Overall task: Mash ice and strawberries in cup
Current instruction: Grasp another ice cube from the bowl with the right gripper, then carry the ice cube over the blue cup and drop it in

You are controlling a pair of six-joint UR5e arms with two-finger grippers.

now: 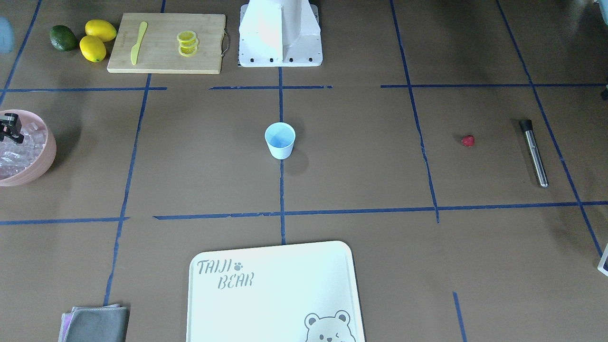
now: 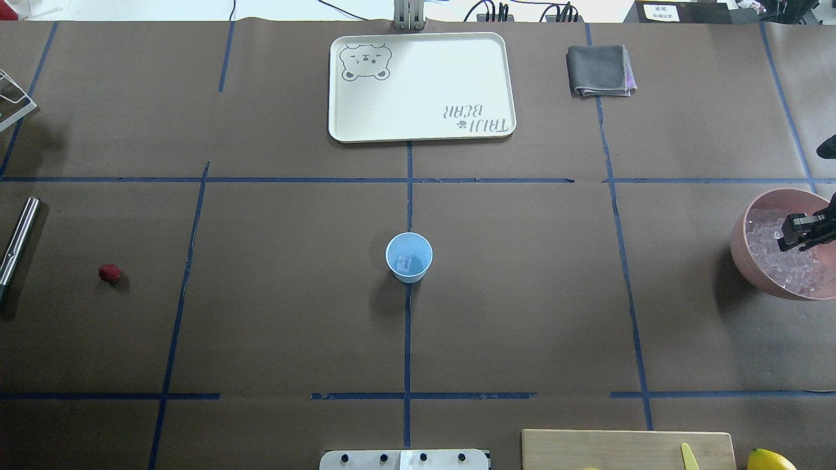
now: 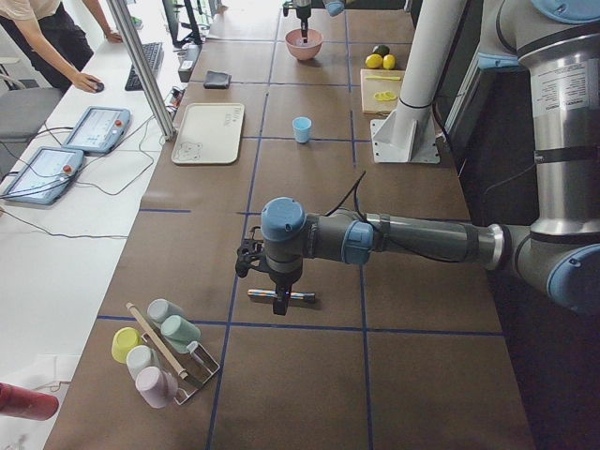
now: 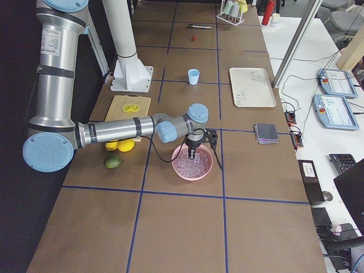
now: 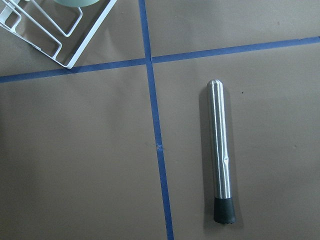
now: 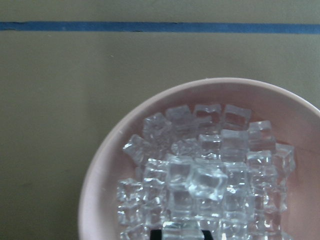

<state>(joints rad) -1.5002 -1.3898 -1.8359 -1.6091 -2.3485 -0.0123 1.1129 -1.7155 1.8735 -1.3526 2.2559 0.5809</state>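
The pink bowl (image 2: 740,251) sits at the robot's far right, heaped with ice (image 6: 200,170). The right gripper (image 2: 793,234) hangs over the pile, tips down among the top pieces. Its jaws are clamped on something, most likely an ice cube.

Next, the cup (image 1: 280,149): upright at mid-table, well apart from everything. One clear cube (image 2: 404,263) seems to lie at its bottom, and there's no berry in it. It looks light and tapered, so a mashing push could skid or tip it. I'd steady it by the wall.

Over on the left the steel muddler (image 5: 220,150) lies flat, with the left gripper (image 3: 279,302) above it, its jaws unreadable from here. The rod looks stiff, smooth and likely to roll, so take it mid-shaft.

Near it, the strawberry (image 1: 468,140) rests on the table (image 1: 361,180). It should be soft and easily bruised, so pinch it gently across the middle.

Smallest is the ice itself, probably hard, slick and prone to squirting out. Flat faces are the hold.
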